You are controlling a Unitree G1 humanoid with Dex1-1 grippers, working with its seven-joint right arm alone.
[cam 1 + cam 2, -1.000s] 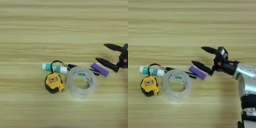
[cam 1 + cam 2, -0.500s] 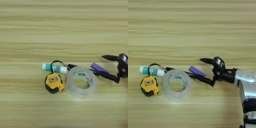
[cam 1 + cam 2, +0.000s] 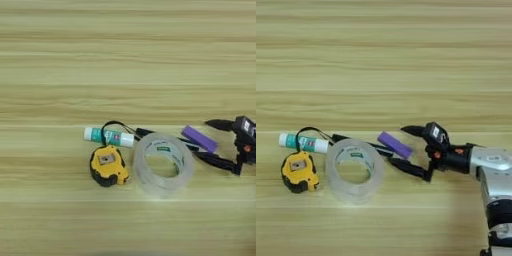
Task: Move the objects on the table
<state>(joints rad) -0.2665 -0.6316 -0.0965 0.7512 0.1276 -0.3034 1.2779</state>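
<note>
While the end effector (image 3: 408, 150) gapes wide, purple cylinder (image 3: 395, 145) between its fingers, seemingly ungripped, tape roll (image 3: 354, 170) empty.

No text can be read; the glue stick (image 3: 109, 136) bears a green label, its print too small to read

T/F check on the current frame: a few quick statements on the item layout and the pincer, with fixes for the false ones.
1. The pincer is open. True.
2. The purple cylinder is lifted off the table. False: it lies on the wood, between the two black fingers.
3. The tape measure sits left of the clear tape roll. True.
4. The glue stick stands upright. False: it lies on its side, behind the tape measure.
5. The pen lies inside the tape roll. False: it runs behind the roll.
</note>
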